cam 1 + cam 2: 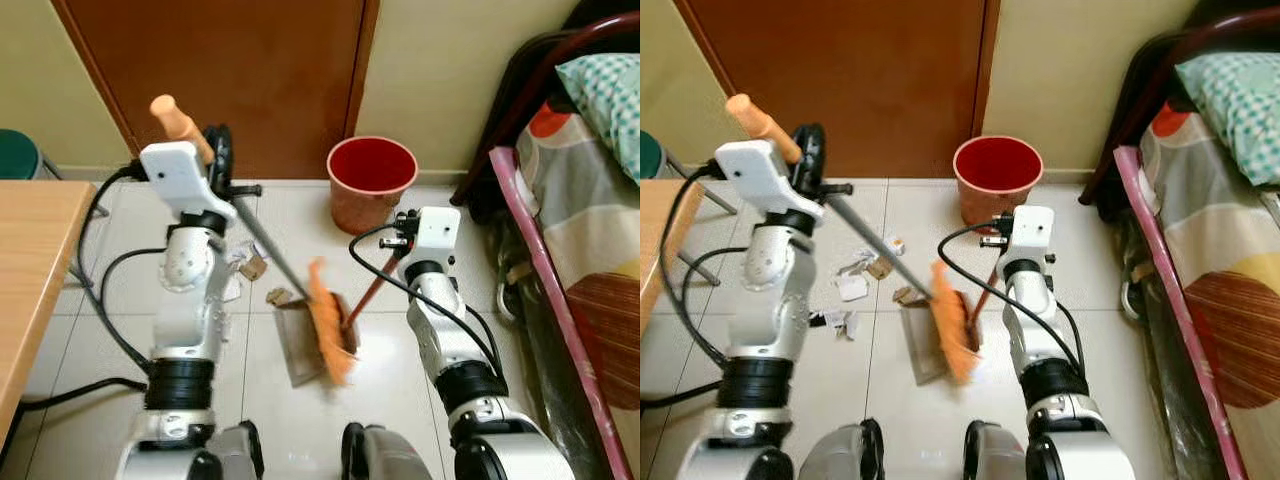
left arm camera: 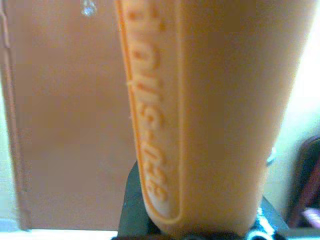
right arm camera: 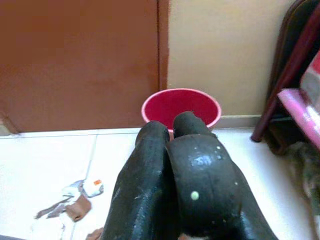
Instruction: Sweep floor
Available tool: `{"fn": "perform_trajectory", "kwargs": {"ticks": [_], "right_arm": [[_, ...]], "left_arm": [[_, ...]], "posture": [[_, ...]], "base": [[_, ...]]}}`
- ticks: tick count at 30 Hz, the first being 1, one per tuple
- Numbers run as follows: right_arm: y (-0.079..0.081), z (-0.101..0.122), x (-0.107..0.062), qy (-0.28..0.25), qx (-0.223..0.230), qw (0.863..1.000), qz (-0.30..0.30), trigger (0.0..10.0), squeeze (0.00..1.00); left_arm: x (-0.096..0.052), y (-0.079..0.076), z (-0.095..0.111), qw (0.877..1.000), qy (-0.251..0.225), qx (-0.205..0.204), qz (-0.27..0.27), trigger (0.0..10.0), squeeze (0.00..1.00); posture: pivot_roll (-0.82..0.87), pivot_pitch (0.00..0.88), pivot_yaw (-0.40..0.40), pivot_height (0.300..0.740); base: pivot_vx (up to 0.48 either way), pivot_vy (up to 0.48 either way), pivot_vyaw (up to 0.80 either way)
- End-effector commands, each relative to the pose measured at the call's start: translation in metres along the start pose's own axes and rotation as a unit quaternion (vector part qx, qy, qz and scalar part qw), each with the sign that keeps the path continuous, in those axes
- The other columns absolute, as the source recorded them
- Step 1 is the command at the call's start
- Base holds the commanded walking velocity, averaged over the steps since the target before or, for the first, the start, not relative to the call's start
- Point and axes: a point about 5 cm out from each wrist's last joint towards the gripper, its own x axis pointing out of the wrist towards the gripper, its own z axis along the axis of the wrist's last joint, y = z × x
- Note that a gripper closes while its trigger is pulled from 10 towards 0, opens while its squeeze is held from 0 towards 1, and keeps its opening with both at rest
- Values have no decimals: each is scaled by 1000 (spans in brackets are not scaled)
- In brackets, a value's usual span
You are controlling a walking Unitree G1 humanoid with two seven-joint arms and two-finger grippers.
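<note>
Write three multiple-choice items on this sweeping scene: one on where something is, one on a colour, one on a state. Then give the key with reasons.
1. Where is the red bucket?
A. On the bed
B. On the floor by the door and wall
C. On the wooden table

2. What colour are the broom bristles?
A. Orange
B. Blue
C. Black

3. How are the left gripper jaws?
A. Open, holding nothing
B. Shut on the broom handle
C. Shut on a cloth

Key: 1 B, it stands on tiles before the brown door. 2 A, the brush head over the dustpan is orange. 3 B, the left wrist view shows the orange grip clamped close up.
</note>
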Motion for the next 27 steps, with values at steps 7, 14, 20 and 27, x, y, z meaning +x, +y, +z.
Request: {"fn": "perform_trajectory", "kwargs": {"ticks": [7, 14, 20, 27], "right_arm": [[-15, -2, 2, 27, 13, 999, -20, 10000, 0], [-15, -5, 4, 42, 7, 999, -16, 10000, 0], [-28, 2, 4, 41, 9, 999, -32, 10000, 0], [-57, 5, -2, 53, 10, 996, -68, 10000, 0]], "left_arm": [[10, 24, 70, 991, -128, 40, 23, 10000, 0], [3, 36, 63, 994, -95, 42, 34, 10000, 0], [-19, 25, 33, 997, -23, 67, -44, 10000, 0], [-41, 6, 6, 987, 32, 95, -129, 10000, 0]], "posture": [[-14, 156, -55, 740], [-3, 148, -65, 740], [16, 139, -66, 740], [32, 122, -80, 740]], "base": [[0, 0, 0], [0, 0, 0], [0, 0, 0], [0, 0, 0]]}}
